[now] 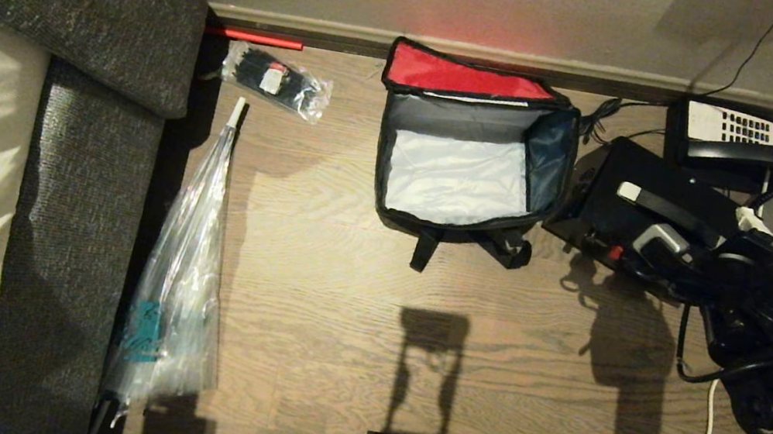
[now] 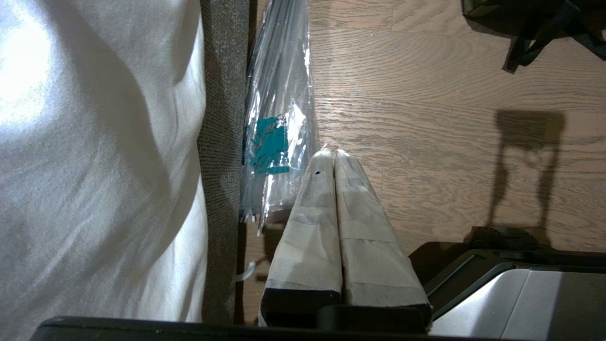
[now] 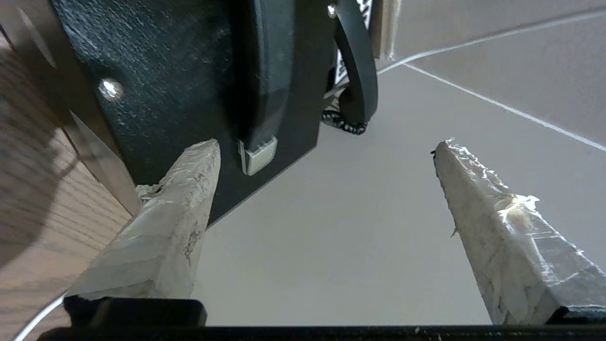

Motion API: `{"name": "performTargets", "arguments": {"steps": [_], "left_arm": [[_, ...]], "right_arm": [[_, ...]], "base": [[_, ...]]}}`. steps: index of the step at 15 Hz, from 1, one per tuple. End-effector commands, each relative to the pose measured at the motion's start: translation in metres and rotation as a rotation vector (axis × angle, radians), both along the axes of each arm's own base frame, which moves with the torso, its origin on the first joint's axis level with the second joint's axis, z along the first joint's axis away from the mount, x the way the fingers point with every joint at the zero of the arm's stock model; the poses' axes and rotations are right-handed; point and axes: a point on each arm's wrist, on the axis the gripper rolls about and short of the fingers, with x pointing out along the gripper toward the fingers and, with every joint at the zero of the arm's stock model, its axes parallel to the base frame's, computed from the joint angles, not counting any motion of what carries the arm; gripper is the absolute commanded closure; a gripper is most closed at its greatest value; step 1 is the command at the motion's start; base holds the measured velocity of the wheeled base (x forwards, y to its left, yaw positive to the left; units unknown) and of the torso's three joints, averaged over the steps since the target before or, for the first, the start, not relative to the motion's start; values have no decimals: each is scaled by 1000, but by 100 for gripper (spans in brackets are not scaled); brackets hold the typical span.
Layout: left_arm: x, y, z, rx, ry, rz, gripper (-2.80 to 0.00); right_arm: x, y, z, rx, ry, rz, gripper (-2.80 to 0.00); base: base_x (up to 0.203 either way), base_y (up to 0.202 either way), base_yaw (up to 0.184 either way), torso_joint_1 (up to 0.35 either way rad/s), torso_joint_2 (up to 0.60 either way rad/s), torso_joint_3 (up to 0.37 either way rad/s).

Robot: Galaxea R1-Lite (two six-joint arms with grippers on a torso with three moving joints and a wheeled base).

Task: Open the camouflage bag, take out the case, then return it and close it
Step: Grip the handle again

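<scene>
The camouflage bag (image 1: 384,158) stands open on the wood floor by the wall. Its red inner lid (image 1: 457,73) is folded back and only its silvery lining shows inside. The black case (image 1: 610,168) lies just right of the bag, its handle on top. My right gripper (image 1: 705,229) is at the case's near right end. In the right wrist view it (image 3: 324,147) is open, with one finger beside the case (image 3: 180,71) and nothing between the fingers. My left gripper (image 2: 334,154) is shut and empty, parked high by the sofa.
A black desk telephone (image 1: 730,137) sits behind the case in the corner, its cords trailing on the floor. A clear packet of black ties (image 1: 276,81) and a clear folded umbrella (image 1: 188,254) lie left of the bag beside the grey sofa (image 1: 83,198).
</scene>
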Motion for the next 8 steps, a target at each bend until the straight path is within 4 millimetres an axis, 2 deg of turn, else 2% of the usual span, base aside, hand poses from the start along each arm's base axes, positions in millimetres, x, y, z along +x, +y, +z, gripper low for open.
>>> {"name": "performTargets", "arguments": {"steps": [1, 5, 8], "left_arm": [[0, 0, 0, 0, 0, 0, 0], [0, 0, 0, 0, 1, 0, 0], [0, 0, 0, 0, 1, 0, 0]], "right_arm": [[8, -1, -9, -4, 13, -23, -280], [12, -2, -9, 89, -34, -97, -280], [17, -3, 4, 159, -124, -132, -280]], "base": [[0, 0, 0, 0, 0, 0], [0, 0, 0, 0, 0, 0], [0, 0, 0, 0, 0, 0]]}}
